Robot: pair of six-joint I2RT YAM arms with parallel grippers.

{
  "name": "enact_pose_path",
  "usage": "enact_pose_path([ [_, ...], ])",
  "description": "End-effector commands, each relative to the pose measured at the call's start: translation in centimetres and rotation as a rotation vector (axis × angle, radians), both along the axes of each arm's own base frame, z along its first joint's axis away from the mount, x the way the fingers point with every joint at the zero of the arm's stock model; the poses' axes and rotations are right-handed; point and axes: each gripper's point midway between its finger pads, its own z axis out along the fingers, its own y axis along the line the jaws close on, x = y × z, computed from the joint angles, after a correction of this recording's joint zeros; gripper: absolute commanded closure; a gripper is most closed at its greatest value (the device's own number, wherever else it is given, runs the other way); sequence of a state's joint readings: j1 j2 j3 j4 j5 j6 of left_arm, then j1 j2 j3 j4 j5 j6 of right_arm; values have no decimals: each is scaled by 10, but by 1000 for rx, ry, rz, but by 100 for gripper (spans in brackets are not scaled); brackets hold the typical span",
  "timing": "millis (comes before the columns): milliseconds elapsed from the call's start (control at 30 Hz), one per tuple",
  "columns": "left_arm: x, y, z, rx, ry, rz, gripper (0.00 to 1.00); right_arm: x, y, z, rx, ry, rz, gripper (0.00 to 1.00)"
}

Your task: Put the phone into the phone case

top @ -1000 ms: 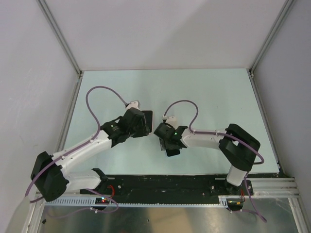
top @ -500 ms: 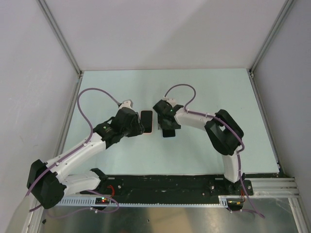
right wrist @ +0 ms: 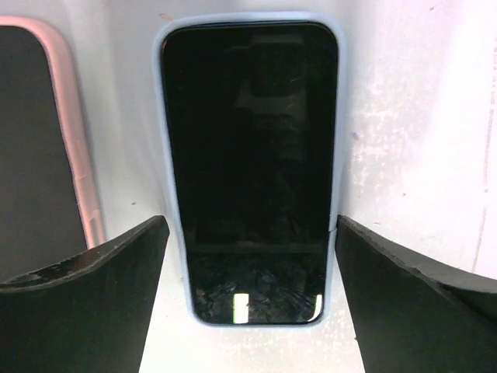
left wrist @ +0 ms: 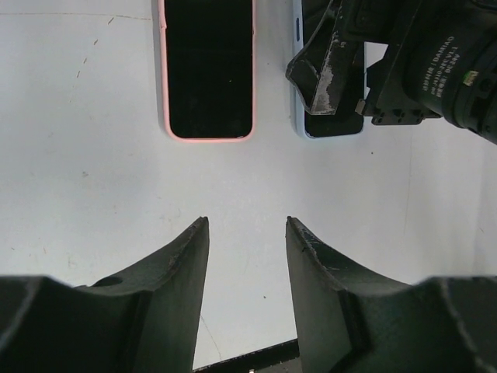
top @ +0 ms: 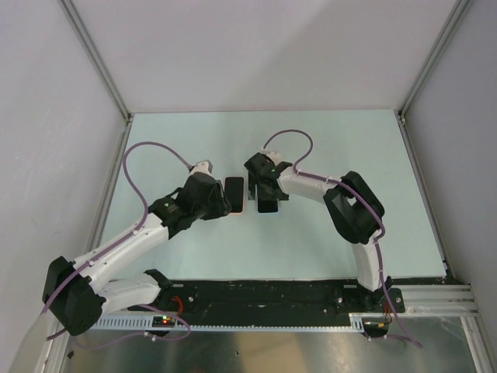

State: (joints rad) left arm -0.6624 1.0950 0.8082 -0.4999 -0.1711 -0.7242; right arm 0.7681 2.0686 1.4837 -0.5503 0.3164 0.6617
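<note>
A glossy black phone sits in a light-blue case (right wrist: 250, 155) flat on the table; it also shows in the top view (top: 269, 205) and the left wrist view (left wrist: 335, 126). My right gripper (right wrist: 250, 222) is open, with one finger on each side of the phone's end; it shows in the top view (top: 262, 180) too. A pink-rimmed case with a dark inside (left wrist: 207, 70) lies parallel just left of the phone (top: 234, 194) (right wrist: 39, 140). My left gripper (left wrist: 247, 225) is open and empty, a short way back from the pink case (top: 220, 199).
The pale green table (top: 334, 148) has metal rails along its left and right sides (top: 423, 186). The arms' black base plate (top: 264, 294) runs along the near edge. Purple cables loop above both wrists (top: 147, 151).
My right gripper has swung away from the base, bringing the blue-cased phone along. My left gripper has barely moved. Both items now lie flat.
</note>
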Motion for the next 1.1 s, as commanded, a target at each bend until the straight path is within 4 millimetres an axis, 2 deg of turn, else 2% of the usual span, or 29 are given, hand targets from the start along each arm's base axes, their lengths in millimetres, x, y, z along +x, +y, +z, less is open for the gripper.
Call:
enact_pose_path([
  [0,4,0,6,-11,-33,-8,51,7,19,35,142,-67,42,4],
  [167,7,-1,13,-15,-50,-11,44,14,24,78,219,-143,70,1],
  [267,9,-1,21,-16,-73,-15,34,9,15,103,241,-177,64,1],
  [300,10,-1,23,-16,-81,-16,30,8,11,110,245,-190,60,1],
  [400,12,-2,36,-20,-116,-28,8,-3,-10,140,272,-245,37,1],
  [433,13,-2,40,-21,-128,-31,4,-7,-18,149,280,-267,31,1],
  [500,14,1,47,-22,-154,-31,1,-20,-34,176,318,-327,25,1],
  [600,13,9,57,-17,-199,-12,1,-43,-59,197,357,-398,17,1],
  [700,11,17,62,-13,-233,8,0,-63,-81,207,403,-458,-6,1],
  [833,10,23,62,-14,-245,33,0,-79,-93,204,463,-492,-24,1],
  [1067,13,27,64,-17,-255,69,0,-80,-95,200,463,-509,-14,1],
])
